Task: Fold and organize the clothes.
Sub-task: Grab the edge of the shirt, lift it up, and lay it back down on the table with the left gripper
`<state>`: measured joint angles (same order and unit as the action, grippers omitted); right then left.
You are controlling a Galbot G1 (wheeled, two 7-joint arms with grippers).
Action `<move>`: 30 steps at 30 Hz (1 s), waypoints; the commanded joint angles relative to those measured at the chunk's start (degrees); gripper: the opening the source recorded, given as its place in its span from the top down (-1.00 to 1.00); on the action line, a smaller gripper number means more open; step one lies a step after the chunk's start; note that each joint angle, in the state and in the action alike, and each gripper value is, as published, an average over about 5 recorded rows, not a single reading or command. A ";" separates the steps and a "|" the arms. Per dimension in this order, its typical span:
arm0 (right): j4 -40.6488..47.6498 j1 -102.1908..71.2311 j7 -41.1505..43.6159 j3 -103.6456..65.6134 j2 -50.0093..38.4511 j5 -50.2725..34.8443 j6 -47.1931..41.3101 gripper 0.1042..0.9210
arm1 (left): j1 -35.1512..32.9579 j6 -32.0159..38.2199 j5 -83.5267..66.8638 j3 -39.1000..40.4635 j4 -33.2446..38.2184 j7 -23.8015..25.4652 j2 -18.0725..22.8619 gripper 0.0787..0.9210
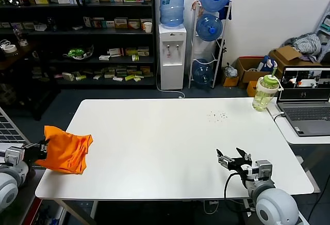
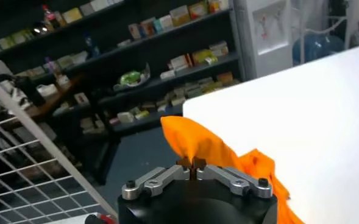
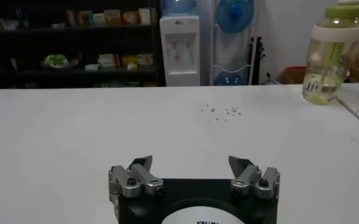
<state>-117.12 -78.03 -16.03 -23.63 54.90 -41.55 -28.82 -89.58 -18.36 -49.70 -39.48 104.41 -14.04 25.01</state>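
Left pincer [image 2: 192, 163] pinches the orange T-shirt [image 1: 66, 148] at the table [image 1: 170, 148] edge; right pincer [image 3: 193, 168] rests spread

Legible text: none. Boxes on the shelving [image 1: 103, 27] carry printing too small to read. The right gripper [image 3: 193, 167] housing bears a partial white label, its lettering cut off and unreadable.

Two robot arms end in rounded pale grey shells. The left end effector [image 2: 192, 165] has a glossy black housing and silver metal finger links fixed with dark screws. The right end effector [image 3: 192, 171] looks the same, with a white round plate bearing partly hidden lettering. A black cable loops beside its silver wrist block.
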 commanded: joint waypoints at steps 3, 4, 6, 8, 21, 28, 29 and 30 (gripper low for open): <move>0.41 0.10 -0.15 0.35 0.53 0.09 -0.07 -0.76 | 2.18 -3.11 -10.08 6.04 0.15 -2.71 -9.50 0.90; 0.45 0.16 -0.18 0.40 0.61 0.12 -0.08 -0.76 | 2.15 -3.43 -11.59 6.00 0.68 -3.37 -9.37 0.90; 0.49 0.28 -0.27 0.46 0.83 0.21 -0.12 -0.76 | 2.50 -4.77 -16.62 6.22 3.48 -5.89 -8.62 0.90; 0.46 0.32 -0.38 0.45 1.11 0.40 -0.18 -0.76 | 4.67 -6.63 -23.30 7.55 7.98 -9.66 -7.01 0.90; -2.45 -4.93 -1.54 -3.80 3.24 1.97 -0.95 -0.76 | 62.21 -8.57 -50.78 58.63 4.55 -36.34 31.76 0.90; -3.15 -6.97 -1.73 -5.76 3.52 1.78 -1.06 -0.76 | 66.65 -9.31 -47.06 62.17 -5.78 -34.48 40.92 0.90; -3.12 -7.06 -1.74 -5.84 3.51 1.73 -1.06 -0.76 | 66.75 -9.43 -46.85 62.54 -6.10 -34.35 41.04 0.90; -3.08 -7.08 -1.74 -5.87 3.51 1.69 -1.06 -0.76 | 66.71 -9.52 -46.62 62.88 -6.11 -34.23 40.95 0.90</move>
<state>-119.33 -82.65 -17.58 -27.35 58.05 -39.85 -29.81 -42.02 -26.65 -90.65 6.25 107.68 -41.97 48.20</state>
